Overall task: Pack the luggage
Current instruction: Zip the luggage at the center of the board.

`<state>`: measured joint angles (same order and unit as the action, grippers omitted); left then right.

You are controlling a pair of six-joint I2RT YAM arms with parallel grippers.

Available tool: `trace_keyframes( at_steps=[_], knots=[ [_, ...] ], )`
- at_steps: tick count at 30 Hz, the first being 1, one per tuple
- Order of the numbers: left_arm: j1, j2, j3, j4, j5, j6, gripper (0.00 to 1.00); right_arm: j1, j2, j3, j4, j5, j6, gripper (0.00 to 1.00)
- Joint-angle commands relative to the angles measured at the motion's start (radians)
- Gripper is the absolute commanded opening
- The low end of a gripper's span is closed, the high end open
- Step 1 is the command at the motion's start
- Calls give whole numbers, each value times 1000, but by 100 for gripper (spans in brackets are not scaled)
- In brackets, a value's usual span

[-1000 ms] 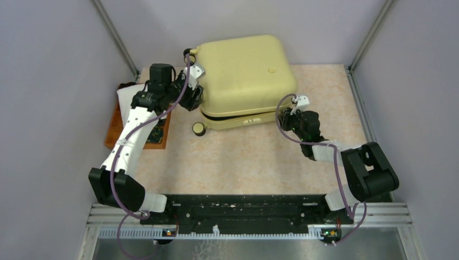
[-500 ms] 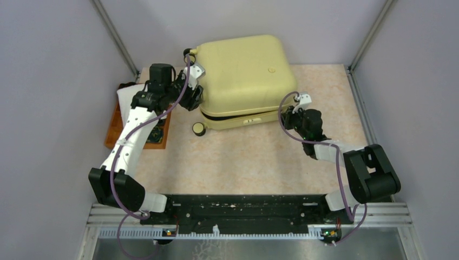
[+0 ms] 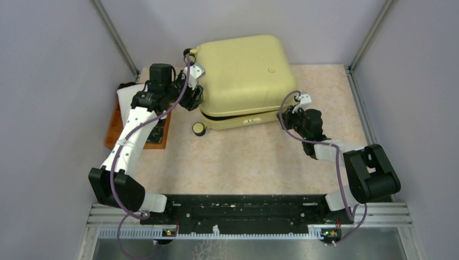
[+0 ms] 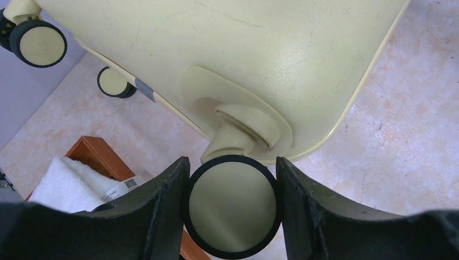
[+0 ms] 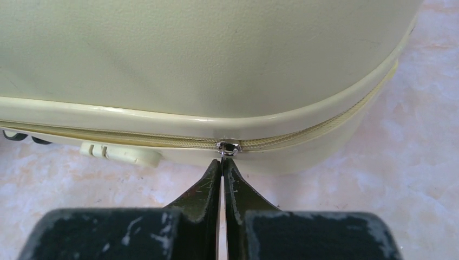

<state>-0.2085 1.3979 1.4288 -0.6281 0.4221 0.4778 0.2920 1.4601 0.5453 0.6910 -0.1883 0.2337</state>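
Left edge of table (image 3: 243,157): a brown wooden tray (image 3: 113,130) holding a white cloth (image 3: 125,100), lying just beside the left arm; contents beyond that not legible.

Left gripper (image 4: 231,162): fingers (image 4: 162,211) part-spread and bearing on both sides of a wheel (image 4: 233,208), cream face with a black rim, at the left corner of the luggage; both fingers touch the rim; two further wheels (image 4: 38,43) show on the same end.

The luggage (image 3: 243,70): pale yellow hard shell, lying flat at the rear centre of the table, lid down; a dark gap shows along the near seam in the top view; a cream tab (image 5: 122,153) projects from the near side below the zip line.

Right gripper (image 5: 223,162): at the near right corner of the luggage; fingers (image 5: 203,187) pressed together, pinching the thin metal zipper pull (image 5: 227,147) that hangs from the slider on the seam; tips just below the zip line; zip teeth run away on both sides of the slider.
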Motion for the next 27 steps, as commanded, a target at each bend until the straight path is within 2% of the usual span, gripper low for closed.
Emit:
trace_keyframes(
  at_steps=[1, 11, 18, 27],
  knots=[
    [-9, -62, 38, 143, 50, 11, 0, 10, -12, 33, 171, -63, 86, 0],
    [-11, -54, 47, 136, 59, 9, 0, 75, -53, 42, 78, 108, 18, 0],
    [-11, -58, 39, 135, 61, 9, 0, 88, -60, 41, 41, 157, 17, 0],
    [-11, -49, 22, 139, 89, -7, 0, 277, -56, 73, 11, 296, -64, 0]
  ],
)
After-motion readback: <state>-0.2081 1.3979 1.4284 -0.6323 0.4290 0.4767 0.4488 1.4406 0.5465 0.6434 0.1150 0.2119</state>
